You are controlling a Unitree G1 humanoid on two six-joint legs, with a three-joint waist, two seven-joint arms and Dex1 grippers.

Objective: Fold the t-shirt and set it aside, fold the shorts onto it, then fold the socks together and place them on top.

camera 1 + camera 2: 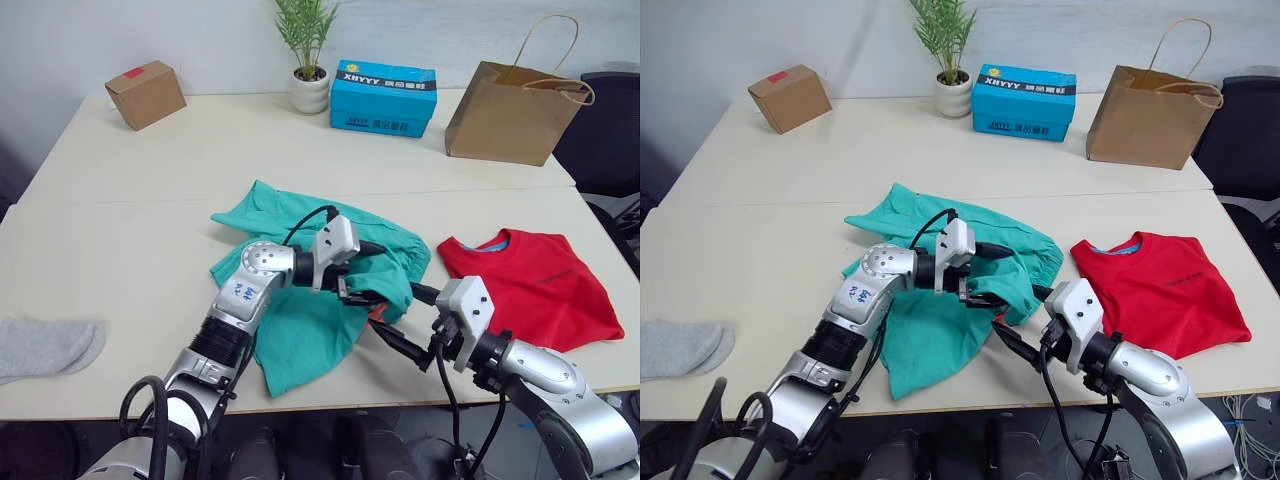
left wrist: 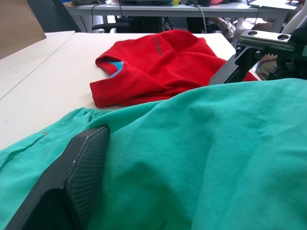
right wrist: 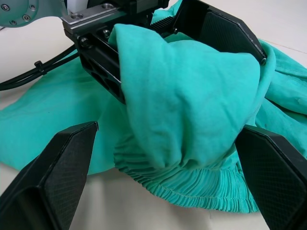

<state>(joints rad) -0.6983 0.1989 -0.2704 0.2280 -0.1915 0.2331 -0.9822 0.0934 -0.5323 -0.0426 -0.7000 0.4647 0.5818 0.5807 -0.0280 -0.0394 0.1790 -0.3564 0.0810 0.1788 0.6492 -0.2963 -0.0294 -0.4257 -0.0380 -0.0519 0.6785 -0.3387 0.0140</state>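
The teal shorts (image 1: 300, 335) lie crumpled mid-table. One bunch of them, with the gathered waistband (image 3: 192, 189), is raised and draped over my left gripper (image 1: 370, 272), whose fingers (image 2: 72, 182) stand apart, so it is open with cloth across it. My right gripper (image 1: 408, 320) is open just to the right of that bunch, its two fingers (image 3: 57, 177) on either side of the hanging fold without touching it. The red t-shirt (image 1: 530, 285) lies folded on the right of the table. The grey socks (image 1: 45, 345) lie flat at the table's left front edge.
Along the far side stand a cardboard box (image 1: 146, 93), a potted plant (image 1: 309, 88), a blue carton (image 1: 384, 97) and a brown paper bag (image 1: 510, 110). A dark chair (image 1: 605, 120) stands beyond the right edge.
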